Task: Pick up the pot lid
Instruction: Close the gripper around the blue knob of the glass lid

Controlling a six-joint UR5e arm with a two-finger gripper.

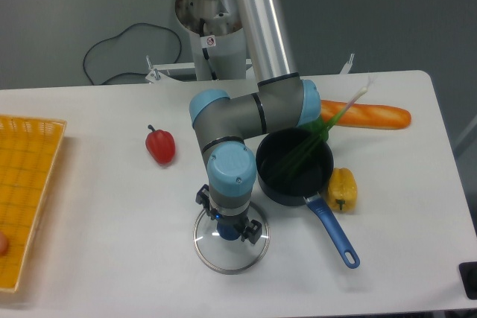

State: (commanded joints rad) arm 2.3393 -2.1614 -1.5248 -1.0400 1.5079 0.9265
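- Fixed camera view: gripper (229,214) near the pot (277,150), on its lower-left side in the picture.
- Jaws wide, fingers either side of the blue knob (228,232); can't tell if they touch it.
- Glass pot lid (231,258) lies on the table (119,243), lower-left of the pot, knob up.
- Red vegetable (161,147) well left of the pot; yellow one (343,188) just right.
- Blue handle (333,232) slants from the pot toward lower right.

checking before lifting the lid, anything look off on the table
Nothing looks spilled or damaged. Only the leek is mildly odd: it leans out of the black pot, pale end jutting past the rim, so a lid likely wouldn't sit flat.
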